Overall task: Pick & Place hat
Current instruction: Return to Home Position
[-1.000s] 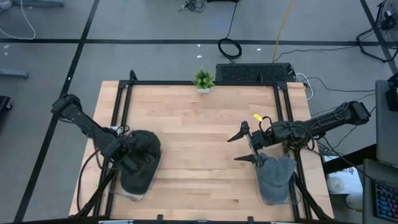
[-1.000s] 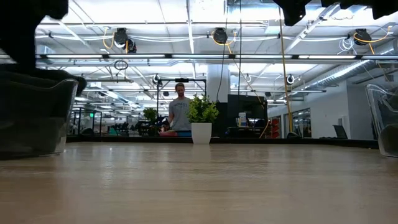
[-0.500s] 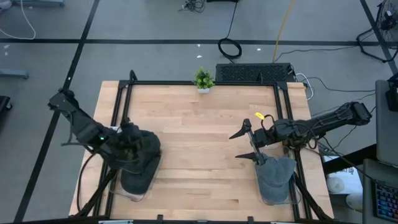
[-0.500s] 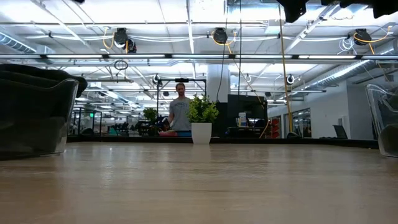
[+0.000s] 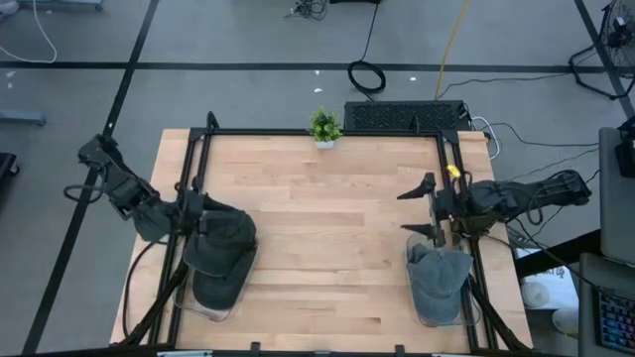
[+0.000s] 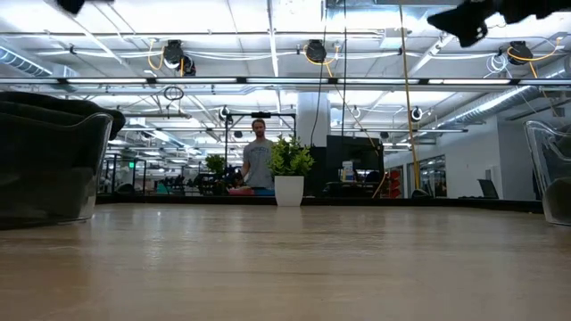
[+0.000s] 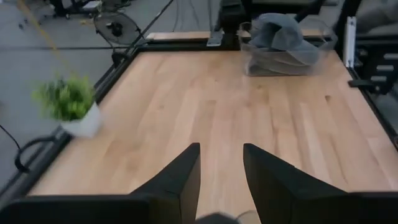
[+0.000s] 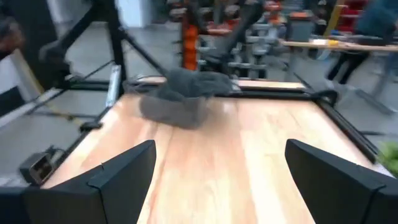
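The light in here is bright and even, coming straight down from overhead. On the pale wooden desk [image 5: 317, 218] it leaves only soft, faint shadows and no glare on the wood. Looking level from the desk's near edge, the long ceiling strip lights [image 6: 268, 82] burn out to white. The wood closest by is soft and out of focus, while the potted plant [image 6: 288, 174] at the far edge stands fairly crisp. From the left wrist that same plant smears at the desk's edge. From the right wrist everything is streaked with motion blur, both the transparent bin [image 8: 177, 106] and the room behind it.
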`<state>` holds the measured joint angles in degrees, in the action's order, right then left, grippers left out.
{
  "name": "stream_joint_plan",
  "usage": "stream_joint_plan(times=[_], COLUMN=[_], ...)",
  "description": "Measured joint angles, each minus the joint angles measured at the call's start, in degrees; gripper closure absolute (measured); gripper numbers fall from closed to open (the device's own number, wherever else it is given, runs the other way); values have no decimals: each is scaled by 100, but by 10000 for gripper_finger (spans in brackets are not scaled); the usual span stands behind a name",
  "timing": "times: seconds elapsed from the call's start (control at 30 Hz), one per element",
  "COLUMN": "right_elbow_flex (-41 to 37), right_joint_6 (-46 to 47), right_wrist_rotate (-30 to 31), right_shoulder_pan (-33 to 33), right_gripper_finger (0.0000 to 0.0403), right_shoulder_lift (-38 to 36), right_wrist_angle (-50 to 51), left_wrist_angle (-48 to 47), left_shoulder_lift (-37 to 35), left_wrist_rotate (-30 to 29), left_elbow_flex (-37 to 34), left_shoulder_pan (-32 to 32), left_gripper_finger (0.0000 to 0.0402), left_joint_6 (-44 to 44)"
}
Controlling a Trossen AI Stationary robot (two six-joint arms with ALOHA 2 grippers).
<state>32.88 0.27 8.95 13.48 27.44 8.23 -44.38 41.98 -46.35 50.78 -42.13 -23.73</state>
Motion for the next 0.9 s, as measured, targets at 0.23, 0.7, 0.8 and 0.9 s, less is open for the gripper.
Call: stream_joint_plan(times=[0.23, 0.7, 0.8, 0.9], right_elbow_flex=[-1165, -1827, -2048, -2299], right_joint_6=[-449, 193, 45, -50], right_wrist_rotate=[-265, -168, -156, -150], right_shoulder_pan=[9, -138, -141, -141], right_gripper_finger=[58, 57, 57, 57], right_shoulder_lift=[-1014, -2721, -2732, -2718], right_wrist_angle=[-516, 82, -286, -614], left_wrist_angle=[1324, 1956, 1972, 2106], left_shoulder_lift=[-1918, -3972, -4039, -4039], left_wrist_rotate=[172, 637, 734, 735], left_elbow_flex=[-1970, -3353, -3417, -3560], left_shoulder_pan=[4, 4, 4, 4], left_gripper_finger=[270, 270, 270, 270], left_joint_6=[291, 1334, 1344, 1313])
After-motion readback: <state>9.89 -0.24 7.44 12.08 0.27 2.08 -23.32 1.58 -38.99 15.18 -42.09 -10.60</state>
